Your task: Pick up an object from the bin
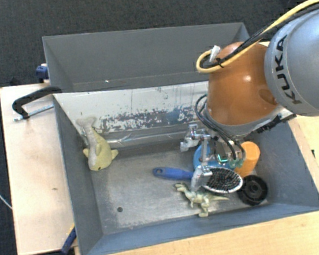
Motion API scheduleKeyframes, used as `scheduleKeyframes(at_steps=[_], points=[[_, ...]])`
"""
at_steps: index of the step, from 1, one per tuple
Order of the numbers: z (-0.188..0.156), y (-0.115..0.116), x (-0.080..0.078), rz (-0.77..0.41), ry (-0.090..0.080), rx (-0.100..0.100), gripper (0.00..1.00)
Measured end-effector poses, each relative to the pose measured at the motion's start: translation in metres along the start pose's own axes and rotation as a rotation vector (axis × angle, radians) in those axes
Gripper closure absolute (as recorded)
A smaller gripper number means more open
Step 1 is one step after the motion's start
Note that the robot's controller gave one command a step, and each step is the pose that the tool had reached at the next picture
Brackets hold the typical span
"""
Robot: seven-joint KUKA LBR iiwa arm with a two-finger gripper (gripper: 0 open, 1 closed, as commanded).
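Pincer (197,160) is down in the front-right part of the bin (128,201), hanging under the arm's orange cover (239,87); the grey KUKA arm (305,61) comes in from the right, with a yellow cable (199,62) looped over the top of the cover. Pincer state: cannot tell, since the metal parts overlap the clutter below and nothing is clearly pinched. The thing under it is a hairbrush (220,181) lying flat on the bin floor. Its dark oval head with pale bristles points right, its blue handle runs off to the left toward the middle of the floor, and the pincer sits about where handle meets head. There is a blue patch right at the pincer, just above the brush; cannot tell whether it is part of the brush or a separate item. Neighbours: an olive-green lizard toy (201,197) lies just in front of the brush, touching or nearly touching it. A black ring-shaped piece (253,190) sits just right of the brush head, near the front-right corner. An orange cylinder (248,156) stands just behind the ring and beside the brush head, partly tucked under the cover. A pale yellowish animal figure (98,151) is well apart from all of these, near the left wall toward the back. The rest of the floor, left and centre, is bare metal, and the back wall shows scuffed, speckled marks.
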State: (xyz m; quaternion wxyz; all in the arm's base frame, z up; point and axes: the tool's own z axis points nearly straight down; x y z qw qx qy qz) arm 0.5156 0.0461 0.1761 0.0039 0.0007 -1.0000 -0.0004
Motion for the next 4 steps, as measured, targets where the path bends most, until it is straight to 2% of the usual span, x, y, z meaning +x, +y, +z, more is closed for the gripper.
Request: scheduleKeyframes(at_steps=[1,2,3,4], points=[[0.085,-0.042,-0.045,-0.346,-0.007,0.0,0.0],[0.102,-0.046,-0.014,-0.451,-0.028,0.002,0.0],[0.099,-0.048,-0.011,-0.451,-0.01,0.002,1.0],[-0.054,-0.042,-0.004,-0.461,-0.02,0.004,1.0]])
